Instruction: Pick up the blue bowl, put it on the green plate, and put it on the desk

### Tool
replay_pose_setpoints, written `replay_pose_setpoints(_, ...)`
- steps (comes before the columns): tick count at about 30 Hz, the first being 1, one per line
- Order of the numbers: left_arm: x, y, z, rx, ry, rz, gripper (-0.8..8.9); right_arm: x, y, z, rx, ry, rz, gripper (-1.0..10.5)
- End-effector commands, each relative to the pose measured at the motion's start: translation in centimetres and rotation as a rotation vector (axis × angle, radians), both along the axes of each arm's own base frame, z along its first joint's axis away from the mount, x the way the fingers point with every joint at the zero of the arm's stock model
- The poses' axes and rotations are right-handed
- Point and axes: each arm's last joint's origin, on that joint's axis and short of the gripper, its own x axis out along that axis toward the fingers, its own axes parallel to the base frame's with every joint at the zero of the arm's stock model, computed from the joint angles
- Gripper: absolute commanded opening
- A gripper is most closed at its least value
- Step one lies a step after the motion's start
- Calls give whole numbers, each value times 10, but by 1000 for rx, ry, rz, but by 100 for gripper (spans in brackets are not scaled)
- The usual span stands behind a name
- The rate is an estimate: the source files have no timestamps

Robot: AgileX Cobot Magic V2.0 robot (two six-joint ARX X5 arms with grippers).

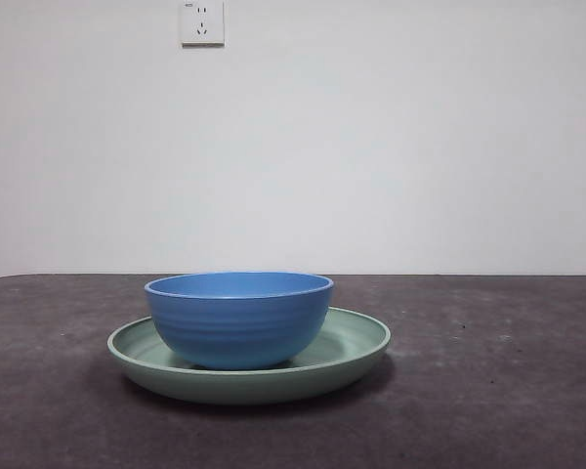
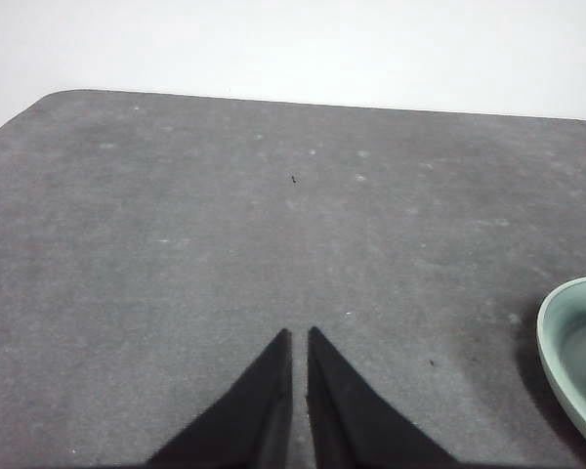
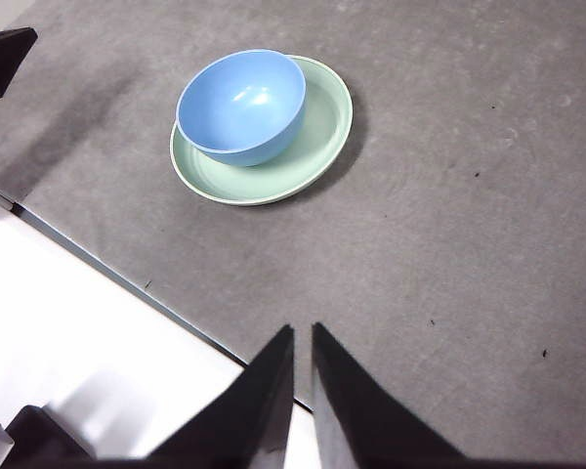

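The blue bowl (image 1: 239,318) stands upright inside the green plate (image 1: 356,342) on the desk (image 1: 488,391), a little left of the middle in the front view. The right wrist view shows the bowl (image 3: 242,106) in the plate (image 3: 322,137), set toward one side of it. My right gripper (image 3: 303,337) is shut and empty, high over the desk's edge, well away from the bowl. My left gripper (image 2: 298,342) is shut and empty above the bare desk (image 2: 225,225); only the plate's rim (image 2: 557,352) shows at that view's edge. Neither arm shows in the front view.
A white wall with a power socket (image 1: 202,21) stands behind the desk. The desk's edge (image 3: 127,283) runs across the right wrist view, with white floor beyond it. The dark tip of the other arm (image 3: 5,54) shows at that view's corner.
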Motion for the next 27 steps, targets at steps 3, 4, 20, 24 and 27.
replay_pose_setpoints(3, 1, 0, -7, 5, 24, -5, 27, 1, 0, 4, -26, -69, -42, 25)
replay_pose_setpoints(4, 1, 0, -7, 5, 24, -4, 27, 3, 0, 4, -42, -98, -50, 25)
replay_pose_setpoints(20, 1, 0, -7, 5, 25, -5, 27, 88, -8, -126, -49, -719, -495, 25)
replay_pose_setpoints(24, 1, 0, -7, 5, 24, -5, 27, 91, -13, -157, -74, -675, -549, 25)
replay_pose_setpoints(27, 1, 0, -7, 5, 24, -5, 27, 93, -15, -172, -87, -642, -567, 25)
